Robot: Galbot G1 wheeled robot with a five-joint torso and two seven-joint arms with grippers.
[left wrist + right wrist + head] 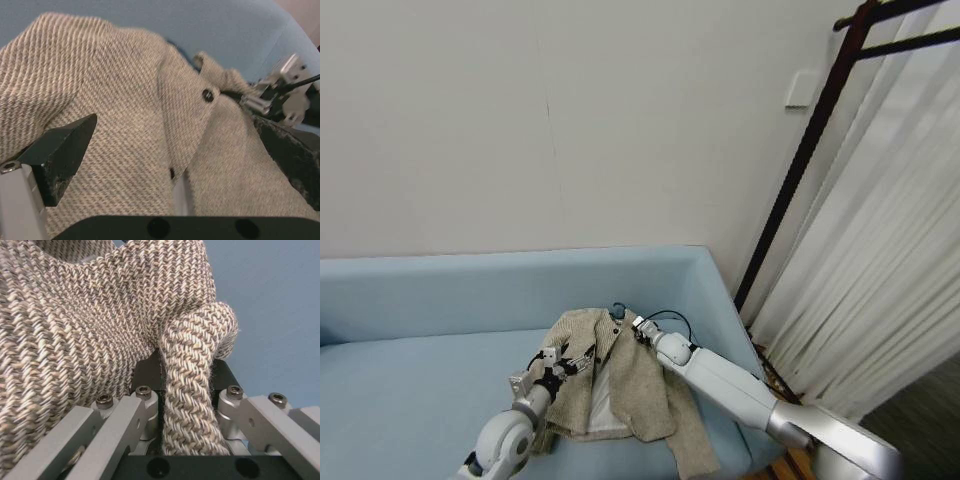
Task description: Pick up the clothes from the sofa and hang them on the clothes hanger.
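on the blue sofa (440,300) the right gripper (634,323) pinches one narrow fold of the jacket (645,395) while the left gripper (576,361) hangs open above it, so a lift may slip the fabric free.

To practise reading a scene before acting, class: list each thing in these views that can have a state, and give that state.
jacket: lying unbuttoned on the sofa seat, collar fold gripped.
right claw: shut on the jacket's collar fold.
left claw: open, over the jacket's front.
sofa: bearing the jacket.
clothes rack: upright beside the sofa, nothing hanging on the part in view.
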